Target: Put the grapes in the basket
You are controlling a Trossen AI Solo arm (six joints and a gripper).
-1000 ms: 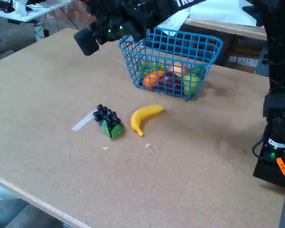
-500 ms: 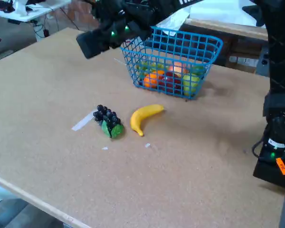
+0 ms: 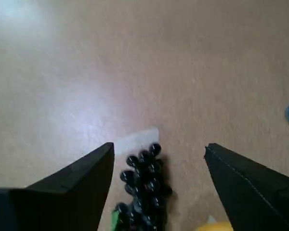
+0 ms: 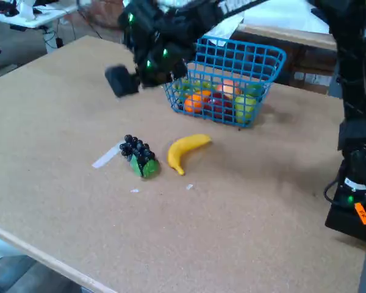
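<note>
- The table, a wide board of pale brown, bore everything in the fixed view.
- The arm reached in from the top of that view, blurred, with its head hanging over the board left of the basket.
- The basket, blue wire mesh, stood at the far side and already held several round fruits in orange, red and green.
- The gripper stood wide apart in the wrist view and held nothing; its two dark fingers framed the grapes from above without touching them.
- The banana lay just beside the grapes, apart from them, on their right in the fixed view.
- The grapes lay flat on the board, well short of the basket, dark beads at one end and the green leaf at the other.
- As a toy bunch it was probably light and stiff, though knobbly and perhaps slick; closing across the middle of the cluster looked the surest hold.
- A strip of white tape touched the bunch's far end.
</note>
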